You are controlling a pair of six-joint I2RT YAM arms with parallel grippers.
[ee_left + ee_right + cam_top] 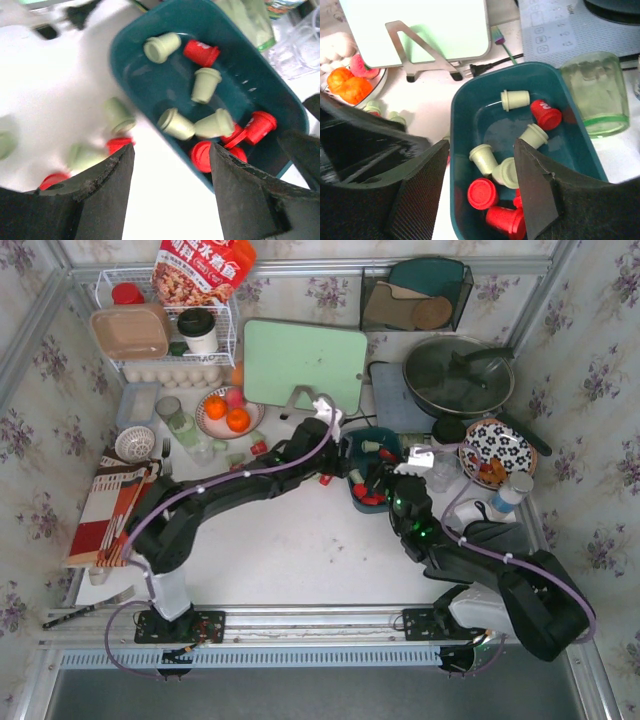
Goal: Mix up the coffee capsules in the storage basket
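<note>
The dark teal storage basket (357,452) stands mid-table; it also shows in the left wrist view (125,60) and the right wrist view (465,105). Inside lie several coffee capsules, red (546,114) and pale green (515,99), red ones (201,53) mixed with green ones (206,85). More capsules lie loose on the table left of the basket, green (118,115) and red (118,144). My left gripper (170,190) is open and empty, at the middle of the basket's left edge. My right gripper (481,185) is open and empty, above the basket's middle.
A clear green-rimmed glass (597,95) stands right of the basket. A mint cutting board on a stand (303,363), a plate of oranges (228,412), a lidded pan (458,375), a patterned bowl (497,451) and a wire rack (165,335) ring the far side.
</note>
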